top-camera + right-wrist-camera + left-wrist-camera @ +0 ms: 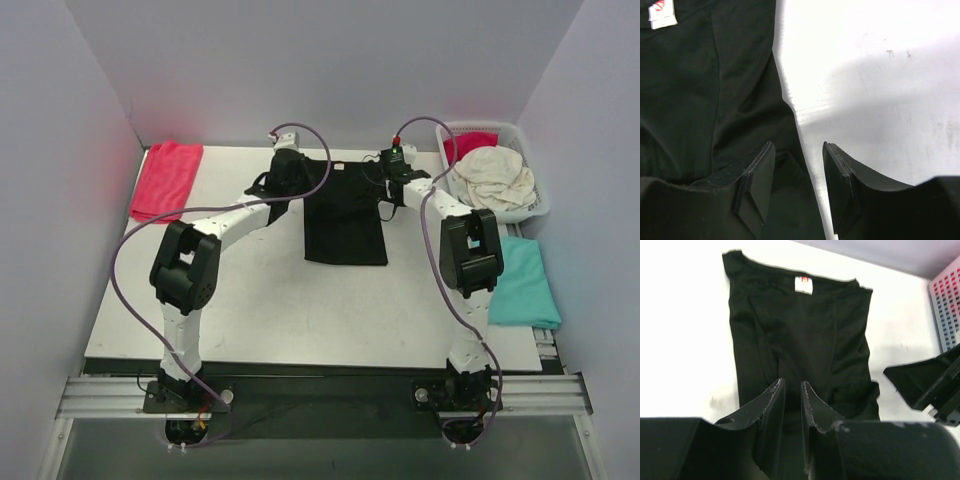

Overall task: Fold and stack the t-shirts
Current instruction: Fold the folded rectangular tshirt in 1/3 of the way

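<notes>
Lying flat on the white table (300,310), the black t-shirt (345,215) is occupying the far middle of the surface as a long, narrow shape with lengthwise creases running down it. Its small white neck label (803,285) is showing at the collar edge, at the end farthest from the fingers in the left wrist view. The left tool (792,385) is sitting over the shirt's far left corner with its fingers drawn nearly together. Only a thin dark slit is showing between them, and I cannot tell whether any cloth is being pinched there. The right tool (797,145) is sitting at the shirt's far right corner with its jaws standing clearly apart. One finger is lying over the black cloth and the other over bare table, with the shirt's edge running through the gap between them and nothing being gripped. A folded red t-shirt (165,178) is lying at the far left corner of the table, well apart from the black one. A teal t-shirt (522,285) is resting folded at the table's right edge, beside the right arm. The white lattice basket (535,205) is standing at the far right corner, holding a crumpled cream t-shirt (495,175) with a red garment (470,142) behind it.
</notes>
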Motion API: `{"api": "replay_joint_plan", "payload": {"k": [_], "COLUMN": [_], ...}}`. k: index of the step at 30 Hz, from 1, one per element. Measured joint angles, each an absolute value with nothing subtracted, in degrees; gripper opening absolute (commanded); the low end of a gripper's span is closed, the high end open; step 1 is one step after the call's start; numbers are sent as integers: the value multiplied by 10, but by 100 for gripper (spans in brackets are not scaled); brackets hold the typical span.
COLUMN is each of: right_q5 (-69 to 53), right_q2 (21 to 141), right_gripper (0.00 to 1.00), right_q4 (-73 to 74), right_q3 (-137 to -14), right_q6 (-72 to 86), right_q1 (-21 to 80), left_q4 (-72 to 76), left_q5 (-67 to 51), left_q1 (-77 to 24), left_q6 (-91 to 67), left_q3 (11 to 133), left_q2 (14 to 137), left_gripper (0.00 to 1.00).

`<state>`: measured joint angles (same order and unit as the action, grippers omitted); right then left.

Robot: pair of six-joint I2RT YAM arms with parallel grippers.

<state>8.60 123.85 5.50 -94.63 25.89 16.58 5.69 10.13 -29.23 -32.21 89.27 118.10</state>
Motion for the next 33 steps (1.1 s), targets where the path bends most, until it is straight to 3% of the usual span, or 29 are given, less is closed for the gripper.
{"api": "replay_joint_plan", "payload": {"k": [11, 33], "right_q5": [87, 96], "right_q2": [1150, 1130], "right_gripper": [45, 44], "right_q4": [50, 48], "right_q3": [-861, -808], "right_q6": [271, 281], "right_q1": [166, 166], "left_q4": [-85, -118], "left_q5": [53, 34], "left_q1": [-343, -343], "left_q6": [-350, -373], "left_q3": [874, 916], "left_q2": [1152, 1263], "left_gripper": [31, 32]}}
